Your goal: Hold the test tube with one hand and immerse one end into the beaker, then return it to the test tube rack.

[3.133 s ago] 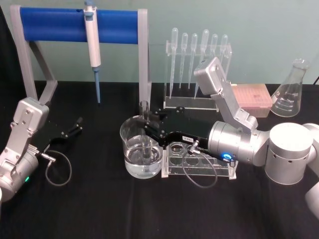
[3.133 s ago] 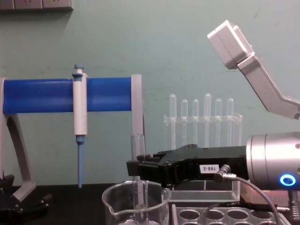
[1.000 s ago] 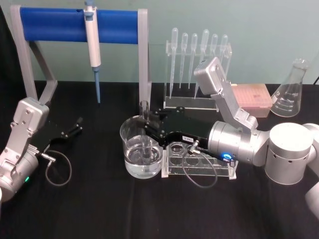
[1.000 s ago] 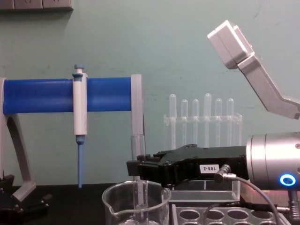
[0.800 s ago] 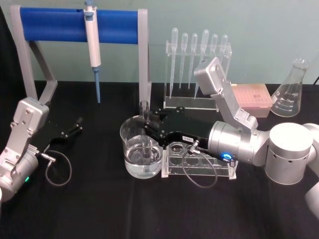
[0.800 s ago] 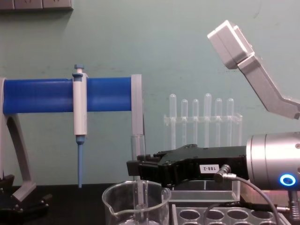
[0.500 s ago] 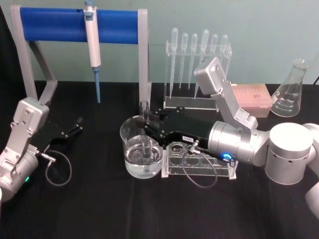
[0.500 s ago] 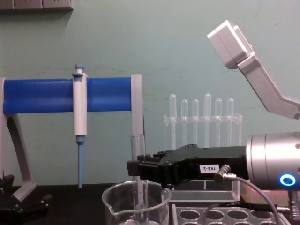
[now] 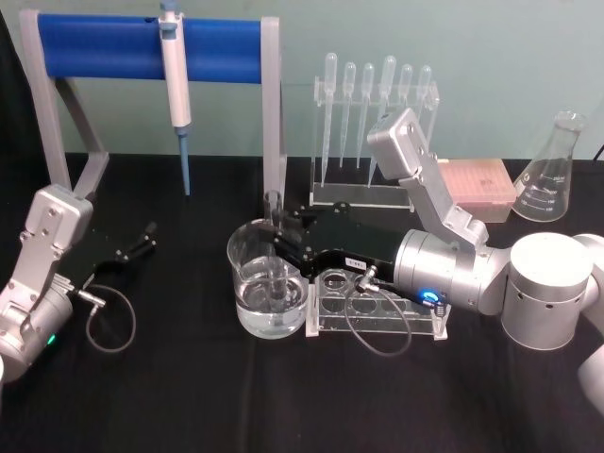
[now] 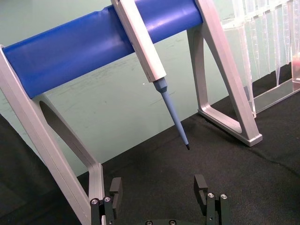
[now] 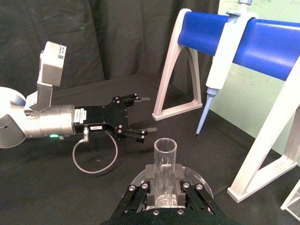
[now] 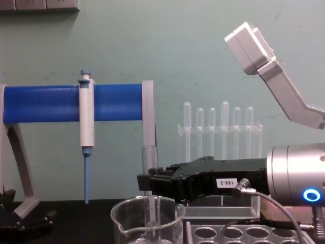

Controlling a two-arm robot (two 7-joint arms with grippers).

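Jaws of my right gripper (image 9: 280, 238) are clenched on the test tube (image 9: 274, 209), pinching it partway down its length. The right wrist view shows the glass squeezed between both pads.

And the tube stands upright, long axis vertical. Its open rim pokes up above my fingers, and its round end points straight down into the beaker (image 9: 236, 260), dipped in the water there.

Right below the jaws, the beaker's rim rings the tube on all sides. From the head view the tube sits about mid-beaker, apart from the wall. Above the rim of the tube it's open air, nothing overhead.

Just behind my fingertips, under my wrist, sits the clear test tube rack (image 9: 415, 326), right beside the beaker, its round holes facing up.

Beyond the jaws stands a grey leg of the blue-barred stand (image 9: 274, 123). A pipette (image 9: 175, 75) hangs off that bar, well clear of me.

Ahead of the fingertips the black table (image 9: 189, 377) is bare. Far out that way my left gripper (image 9: 139, 242) rests low, fingers spread, holding nothing.
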